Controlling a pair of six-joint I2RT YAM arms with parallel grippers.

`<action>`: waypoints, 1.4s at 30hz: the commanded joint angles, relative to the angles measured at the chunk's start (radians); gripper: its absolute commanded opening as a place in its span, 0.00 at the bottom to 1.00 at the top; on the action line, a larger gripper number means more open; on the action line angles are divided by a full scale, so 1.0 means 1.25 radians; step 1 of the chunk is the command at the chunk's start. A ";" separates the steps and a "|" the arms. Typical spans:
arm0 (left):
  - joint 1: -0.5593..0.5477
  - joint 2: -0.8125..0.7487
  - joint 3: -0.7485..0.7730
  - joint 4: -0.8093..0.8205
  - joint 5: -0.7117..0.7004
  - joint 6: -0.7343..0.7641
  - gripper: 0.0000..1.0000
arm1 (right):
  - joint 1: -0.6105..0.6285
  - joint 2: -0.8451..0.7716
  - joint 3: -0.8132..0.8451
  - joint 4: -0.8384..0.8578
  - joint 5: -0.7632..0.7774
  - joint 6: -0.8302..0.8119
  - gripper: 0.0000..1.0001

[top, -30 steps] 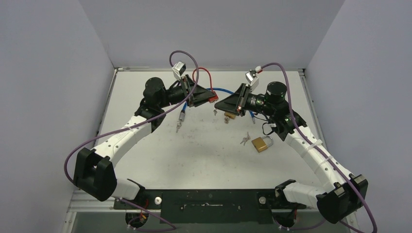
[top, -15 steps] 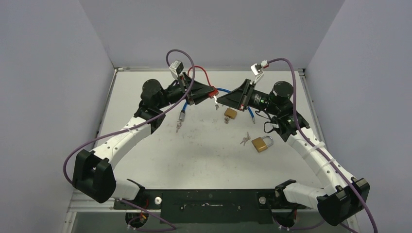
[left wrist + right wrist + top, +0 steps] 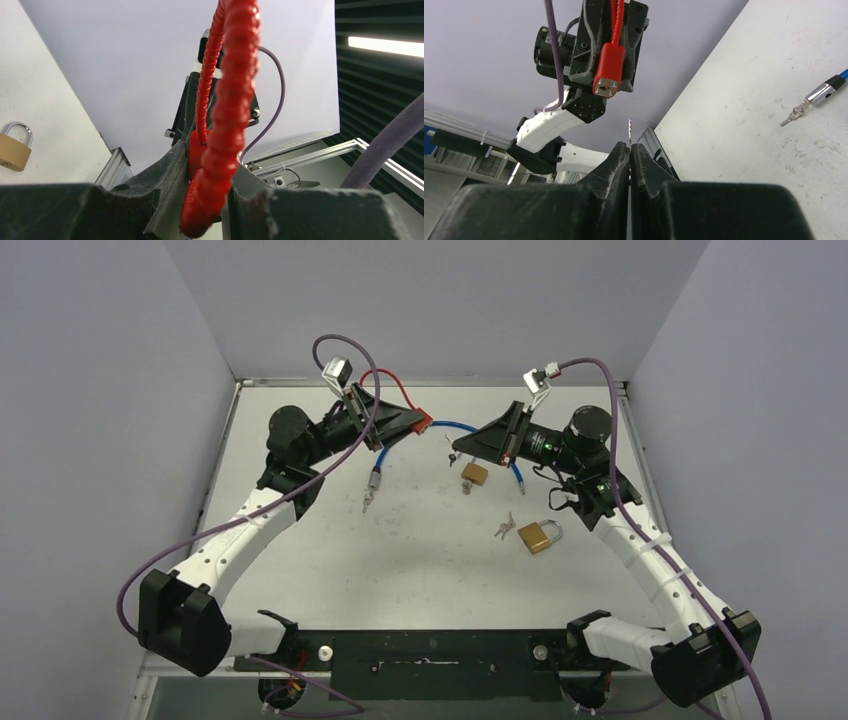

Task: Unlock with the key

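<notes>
My left gripper (image 3: 418, 424) is shut on a red cable lock (image 3: 424, 422), held above the table at the back centre. In the left wrist view the jaws (image 3: 210, 162) pinch the red body (image 3: 205, 200), and its ribbed red cable (image 3: 235, 60) loops upward. My right gripper (image 3: 458, 449) is shut on a small key (image 3: 451, 454). In the right wrist view the thin key blade (image 3: 629, 131) sticks out past the closed fingertips (image 3: 629, 146). The red lock's end face (image 3: 605, 88) points toward it, a gap apart.
A small brass padlock (image 3: 474, 474) lies below the right gripper. A larger brass padlock (image 3: 540, 535) with loose keys (image 3: 505, 528) lies to the right, also in the left wrist view (image 3: 12, 150). A blue cable lock (image 3: 376, 478) crosses the back, its metal end (image 3: 819, 95) on the table.
My left arm has pulled back to the left with the red lock. My right gripper has shifted slightly right with the key. The gap between key and lock has widened.
</notes>
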 commanded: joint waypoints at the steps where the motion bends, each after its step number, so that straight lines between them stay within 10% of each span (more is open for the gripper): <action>1: 0.001 0.014 0.037 0.044 0.028 -0.009 0.00 | 0.018 -0.005 0.030 0.054 -0.041 0.011 0.00; 42: -0.042 0.053 0.076 0.037 0.134 0.003 0.00 | 0.044 0.051 0.060 0.008 0.025 0.056 0.00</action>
